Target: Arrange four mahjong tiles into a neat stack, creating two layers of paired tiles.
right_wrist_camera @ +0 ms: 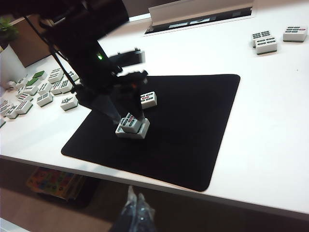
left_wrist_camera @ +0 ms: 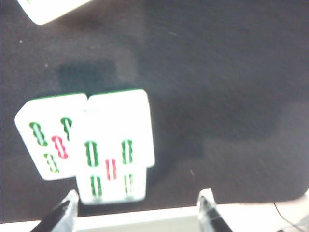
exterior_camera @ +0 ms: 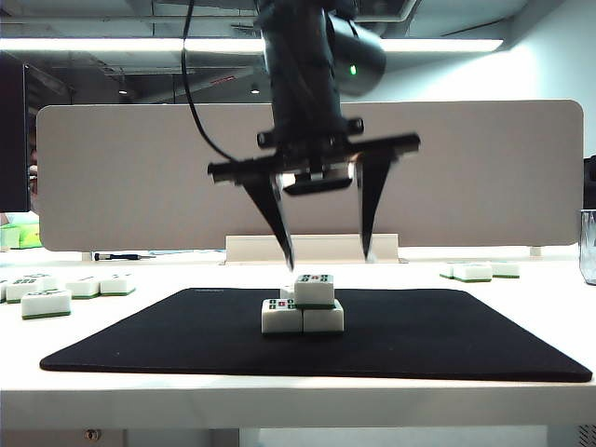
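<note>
One tile (exterior_camera: 315, 289) tops the stack directly beneath the open left claw (exterior_camera: 326, 251).

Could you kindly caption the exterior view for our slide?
Left pincer hangs open above three stacked mahjong tiles on the black mat.

I saw bright ceiling strip lights (exterior_camera: 140, 44) overhead; the black mat (exterior_camera: 419, 335) stayed dim, tiles (left_wrist_camera: 116, 145) in my left wrist view were blurred.
</note>
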You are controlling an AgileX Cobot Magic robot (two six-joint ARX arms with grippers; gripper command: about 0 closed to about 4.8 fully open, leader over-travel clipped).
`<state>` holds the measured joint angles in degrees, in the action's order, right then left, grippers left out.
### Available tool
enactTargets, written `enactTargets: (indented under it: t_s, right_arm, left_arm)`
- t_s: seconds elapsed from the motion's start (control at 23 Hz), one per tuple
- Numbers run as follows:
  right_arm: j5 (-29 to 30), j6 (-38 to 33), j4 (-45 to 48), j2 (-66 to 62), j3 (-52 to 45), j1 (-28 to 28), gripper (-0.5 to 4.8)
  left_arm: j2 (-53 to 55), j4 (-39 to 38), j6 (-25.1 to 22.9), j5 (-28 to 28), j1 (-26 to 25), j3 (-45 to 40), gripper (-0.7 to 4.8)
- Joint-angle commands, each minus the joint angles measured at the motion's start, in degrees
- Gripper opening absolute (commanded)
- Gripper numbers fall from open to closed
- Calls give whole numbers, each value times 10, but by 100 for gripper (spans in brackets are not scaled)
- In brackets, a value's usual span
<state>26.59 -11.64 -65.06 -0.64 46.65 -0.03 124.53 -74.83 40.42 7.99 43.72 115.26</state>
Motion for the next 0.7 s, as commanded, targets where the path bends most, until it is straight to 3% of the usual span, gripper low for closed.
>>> enactTargets:
  t_s: [0.04,0.09,0.22,0.3,0.48,0.7]
  right_arm:
    - [-1,1,6,7,2,0,-1]
    - [-1,1,6,7,2,0,-1]
    - [-1,1,6,7,2,0,-1]
    - [-1,1,6,7,2,0,-1]
    - [-1,1,6,7,2,0,-1]
    - [-1,1,6,7,2,0,-1]
  left_arm:
    - [-26,-6,-86,-6,-10,3,315]
    - [-31,-6,-125,-14,-17,3,314]
    - [-30,3,-304,-78,-33,1,312]
    - [-23,28,-377,-133,-39,1,312]
    - [-17,92,-479,-139,-48,1,310]
    - [-4,133,-551,-105,-54,0,309]
